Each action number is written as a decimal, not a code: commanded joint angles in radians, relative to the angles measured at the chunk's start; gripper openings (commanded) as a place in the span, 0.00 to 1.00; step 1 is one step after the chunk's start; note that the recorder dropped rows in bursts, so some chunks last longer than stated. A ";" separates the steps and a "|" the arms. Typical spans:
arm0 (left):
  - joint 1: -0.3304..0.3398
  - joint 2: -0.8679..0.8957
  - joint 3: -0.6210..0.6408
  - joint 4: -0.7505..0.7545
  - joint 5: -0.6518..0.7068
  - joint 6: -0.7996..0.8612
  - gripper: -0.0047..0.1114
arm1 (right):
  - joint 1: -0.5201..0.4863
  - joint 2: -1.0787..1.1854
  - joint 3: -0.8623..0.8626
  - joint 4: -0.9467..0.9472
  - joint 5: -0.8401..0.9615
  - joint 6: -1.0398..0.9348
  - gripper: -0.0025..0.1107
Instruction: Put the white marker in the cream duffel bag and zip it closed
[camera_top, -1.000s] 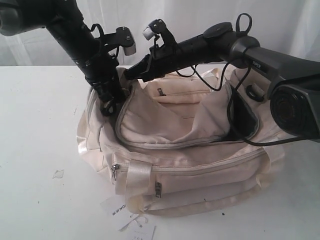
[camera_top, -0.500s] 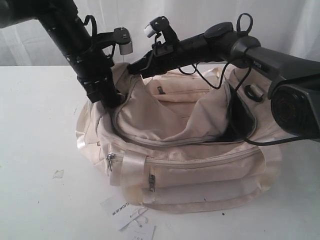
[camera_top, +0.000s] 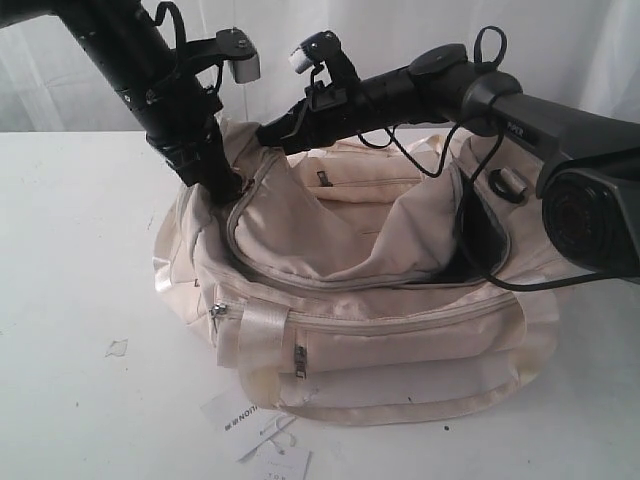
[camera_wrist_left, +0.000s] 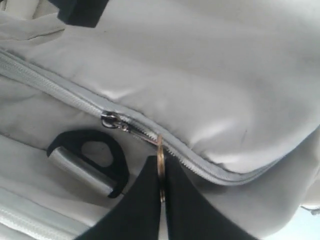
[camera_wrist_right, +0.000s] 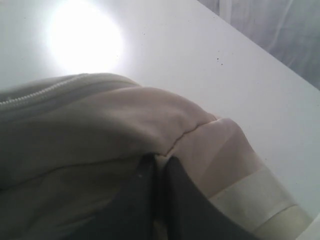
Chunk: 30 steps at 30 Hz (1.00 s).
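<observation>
In the exterior view, the cream duffel bag (camera_top: 400, 330) is seen lying on a white table (camera_top: 80, 250), with paper hang tags (camera_top: 250, 425) just in front of it. Its main zipper (camera_top: 300, 280) is shown undone along the top, and dark lining (camera_top: 485, 235) is exposed at the right end. The left gripper (camera_top: 225, 190) is lowered onto the bag's left end, and the right gripper (camera_top: 270, 135) is reached across to the same end. In the left wrist view, the left gripper (camera_wrist_left: 160, 167) is seen clamped tight on a thin metal zipper pull (camera_wrist_left: 160, 150), which is linked to the slider (camera_wrist_left: 110, 120); a black ring (camera_wrist_left: 100, 155) is seen just beside it. In the right wrist view, the right gripper (camera_wrist_right: 157, 165) is seen pinched together on a fold of the bag's cream fabric. The white marker cannot be made out in any view.
</observation>
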 joint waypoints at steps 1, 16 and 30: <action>-0.005 -0.028 0.016 -0.020 0.092 -0.046 0.04 | -0.013 -0.002 -0.006 0.002 -0.038 0.001 0.02; -0.005 -0.191 0.277 -0.086 0.092 -0.042 0.04 | -0.013 -0.002 -0.006 0.002 -0.034 0.009 0.02; -0.005 -0.191 0.357 -0.130 0.092 -0.112 0.04 | -0.013 -0.002 -0.006 0.000 -0.034 0.029 0.06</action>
